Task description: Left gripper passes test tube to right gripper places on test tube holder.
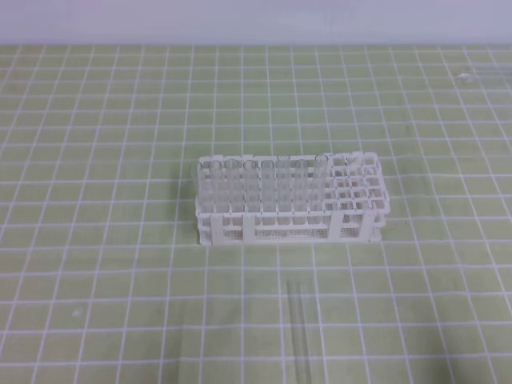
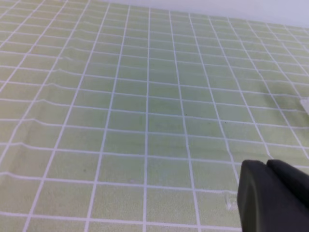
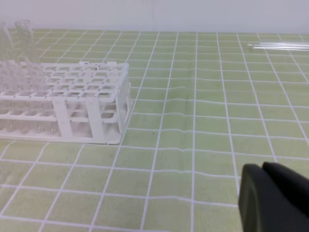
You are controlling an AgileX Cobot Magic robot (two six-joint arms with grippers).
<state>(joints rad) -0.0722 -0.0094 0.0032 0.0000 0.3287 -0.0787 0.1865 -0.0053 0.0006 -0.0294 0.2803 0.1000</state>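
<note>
One loose test tube [image 1: 298, 332] lies flat on the green gridded tabletop [image 1: 96, 304], just in front of the test tube holder [image 1: 352, 220] and pointing away from it toward the near edge; this looks like the tube to be passed. The left end effector [image 2: 270, 198] shows only as a black tip at the lower right of its wrist view, closed and empty, over bare mat with no tube in sight. So the step in hand, as I judge it, is the approach. That arm should travel toward the middle of the tabletop, open its jaws before descending, and line them across the tube's length, not along it. A grip near the middle or toward one end would leave free length for the handover. Clear glass on a flat surface may roll or slip, so a slow, square closing is wise.

The holder's left part is filled with upright tubes, while its right part has empty square holes. The right end effector [image 3: 273, 195] is likewise closed with nothing in it, back at the near edge, with the holder's open end ahead and to the left. More tubes [image 3: 282, 46] lie at the far right.
</note>
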